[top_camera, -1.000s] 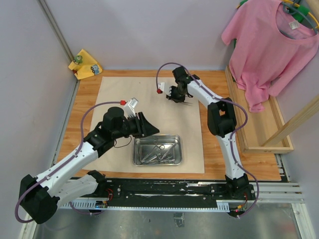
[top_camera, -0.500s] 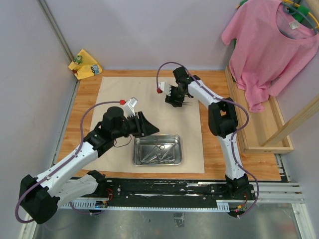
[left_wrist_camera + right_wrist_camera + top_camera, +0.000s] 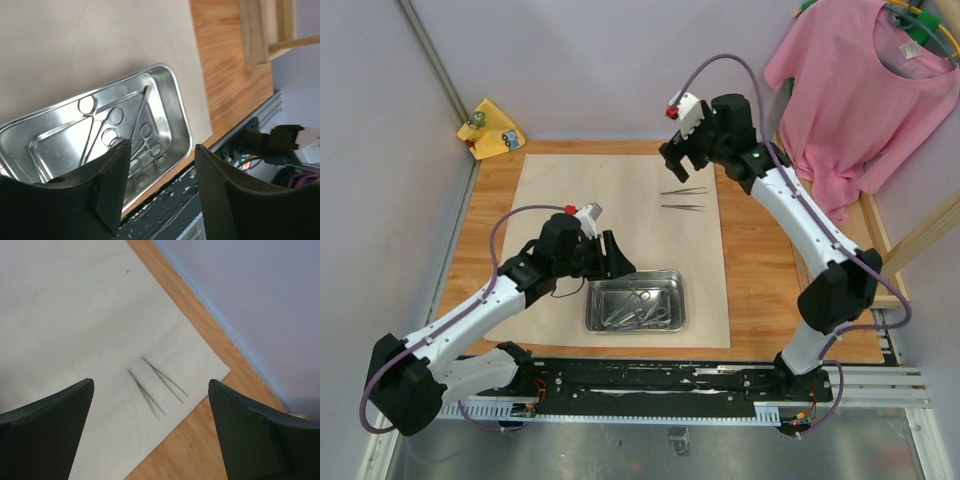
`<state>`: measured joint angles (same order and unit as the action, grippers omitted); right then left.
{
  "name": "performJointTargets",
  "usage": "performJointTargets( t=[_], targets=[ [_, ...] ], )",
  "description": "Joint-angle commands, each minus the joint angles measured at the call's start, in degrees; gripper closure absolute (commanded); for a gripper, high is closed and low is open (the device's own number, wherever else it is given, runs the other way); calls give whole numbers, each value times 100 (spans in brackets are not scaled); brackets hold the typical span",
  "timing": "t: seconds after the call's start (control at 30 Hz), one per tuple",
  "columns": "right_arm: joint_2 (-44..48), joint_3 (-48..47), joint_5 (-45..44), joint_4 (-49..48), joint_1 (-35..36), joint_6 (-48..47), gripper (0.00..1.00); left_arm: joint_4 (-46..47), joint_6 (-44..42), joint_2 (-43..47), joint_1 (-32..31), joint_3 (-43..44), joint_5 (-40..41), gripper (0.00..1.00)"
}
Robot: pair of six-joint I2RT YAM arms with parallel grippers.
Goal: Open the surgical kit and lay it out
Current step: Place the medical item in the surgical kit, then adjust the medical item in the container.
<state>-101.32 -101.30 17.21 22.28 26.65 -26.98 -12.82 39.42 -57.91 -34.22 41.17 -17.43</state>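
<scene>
On the worktop [image 3: 750, 285], the beige cloth [image 3: 570, 190] lies spread flat, and the steel tray [image 3: 682, 300] sits at its near edge. Inside the tray you have ring-handled forceps [image 3: 102, 135] and a slim tweezer [image 3: 141, 107]. Two more tweezers [image 3: 685, 207] lie side by side on the cloth beyond the tray. A pink shirt [image 3: 865, 90] hangs far right of the tray, and a yellow cloth [image 3: 492, 130] sits far left. Nothing blocks the tray. Your left claw [image 3: 618, 262] hovers over the tray's far left corner, tilted down, fingers spread and empty. Your right arm reaches high beyond the tray, its claw [image 3: 150, 385] spread wide above the two tweezers, clear of them.
</scene>
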Motion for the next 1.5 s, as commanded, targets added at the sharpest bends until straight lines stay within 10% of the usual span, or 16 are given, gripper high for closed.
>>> performJointTargets(
  t=[0.0, 0.4, 0.8, 1.47],
  targets=[
    [650, 309, -481, 996, -28, 2312, 2, -904, -444, -434, -372, 303, 736, 41],
    [3422, 4014, 46, 307, -29, 4114, 12, -1935, -537, -1593, -2051, 822, 2204, 47],
    [3984, 4739, 316, 516, -1, 4085, 21, -1876, -703, -2840, -2440, 1179, 2502, 49],
    [3641, 5182, -2069, 1206, 2362, 5437, 33, -2772, 694, 247, -2430, 184, 3721, 44]
  ],
)
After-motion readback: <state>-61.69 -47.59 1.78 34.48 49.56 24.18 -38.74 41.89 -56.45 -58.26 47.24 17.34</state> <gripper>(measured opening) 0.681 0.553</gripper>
